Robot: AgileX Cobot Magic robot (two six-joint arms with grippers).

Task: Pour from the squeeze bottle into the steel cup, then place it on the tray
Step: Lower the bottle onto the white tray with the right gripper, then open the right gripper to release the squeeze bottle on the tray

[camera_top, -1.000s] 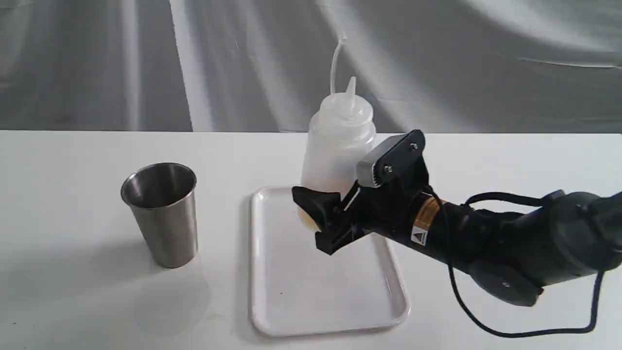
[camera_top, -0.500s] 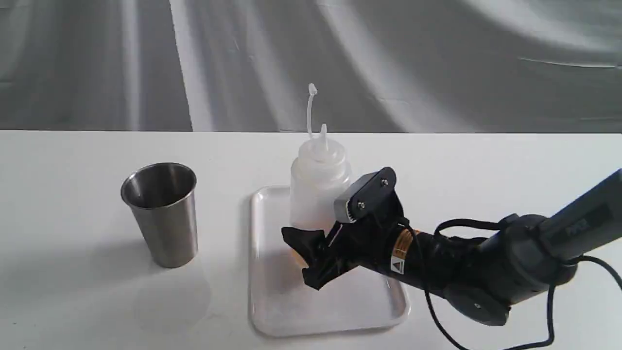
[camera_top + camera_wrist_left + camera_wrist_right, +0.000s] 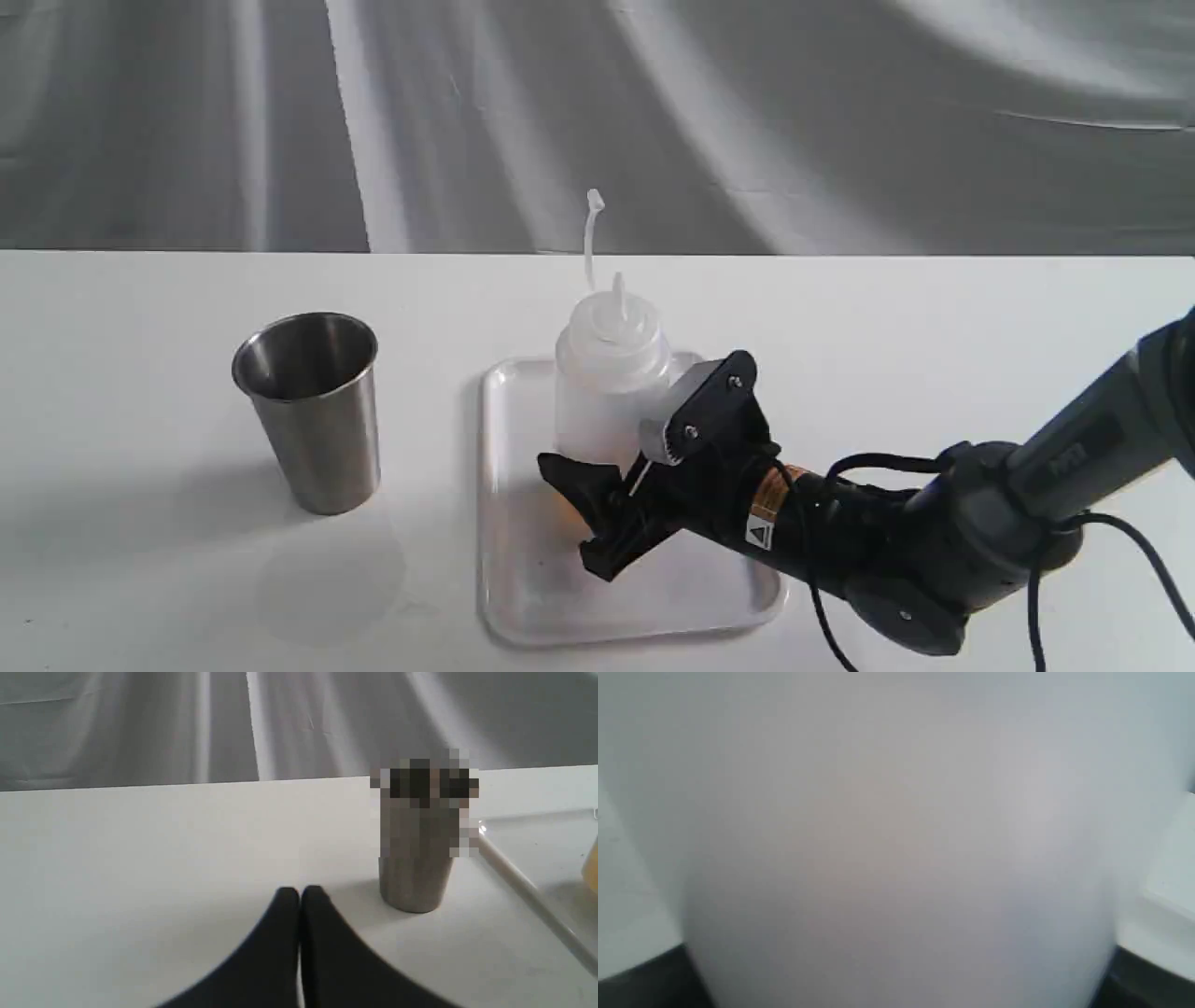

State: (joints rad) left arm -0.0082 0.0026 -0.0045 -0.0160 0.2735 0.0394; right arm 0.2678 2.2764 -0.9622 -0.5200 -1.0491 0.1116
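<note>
On the tray [image 3: 635, 633], toward its twelve o'clock end: the squeeze bottle [image 3: 609, 392], upright, nozzle and cap strap pointing to twelve. Sits lower than half a second ago and far lower than a second ago, back then hanging clear above the tray's far rim. Now has its base down at the tray floor; cannot tell whether touching, with a black finger in front. Clamped low on its body by the right gripper [image 3: 590, 499], reaching in from four o'clock, with the arm rising more steeply than before. Fills the right wrist view as a pale blur, dark fingers [image 3: 644, 989] on either side. At nine o'clock from the tray, well apart: the steel cup [image 3: 313, 420], upright, in the same spot as before. Left gripper [image 3: 300, 892]: tips pressed together, pinching nothing, over the table [image 3: 140, 579], with the cup ahead of it.
</note>
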